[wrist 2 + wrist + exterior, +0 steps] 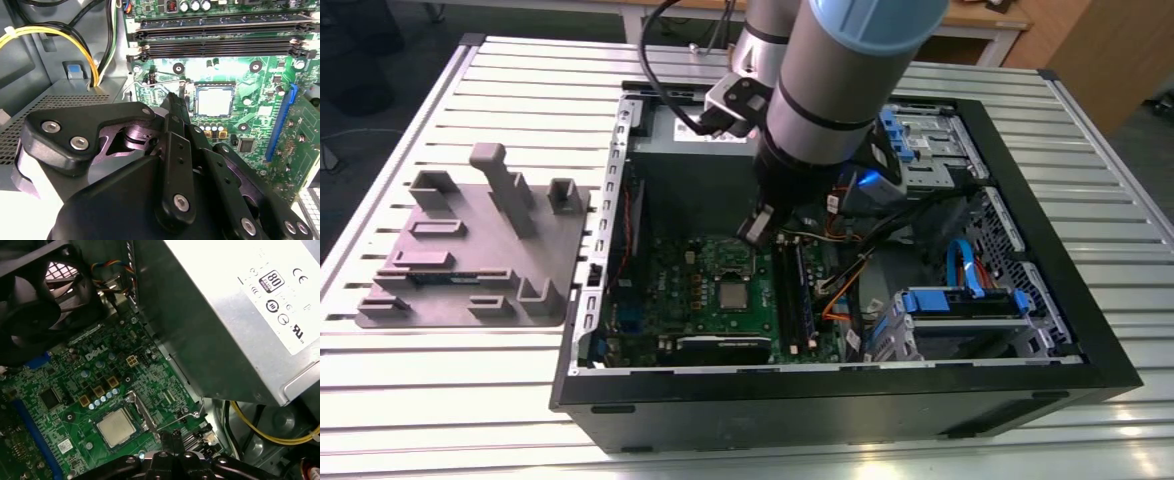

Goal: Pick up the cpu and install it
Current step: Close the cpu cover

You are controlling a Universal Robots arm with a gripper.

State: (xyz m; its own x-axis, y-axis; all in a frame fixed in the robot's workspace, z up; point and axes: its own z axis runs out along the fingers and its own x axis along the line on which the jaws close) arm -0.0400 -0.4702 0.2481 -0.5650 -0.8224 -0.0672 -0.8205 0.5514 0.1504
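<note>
One cpu (735, 294), silver-topped, lies flat in the socket on the green motherboard (680, 270) inside the open computer case (1067, 330); it also shows in both wrist views (215, 99) (116, 427).

One gripper (174, 436), fingers drawn together on nothing, tips just beside the socket's metal retaining lever (180, 421), apart from the chip.

Step in hand, as judged: chip already placed; work now concerns securing the socket. The next move calls for fine contact with the thin lever without scraping the board or the memory slots (220, 35) nearby.

Hard to make out: whether the load frame is closed over the chip and whether the fingertips touch the lever. In the exterior view the arm (834, 90) covers part of the case interior.
</note>
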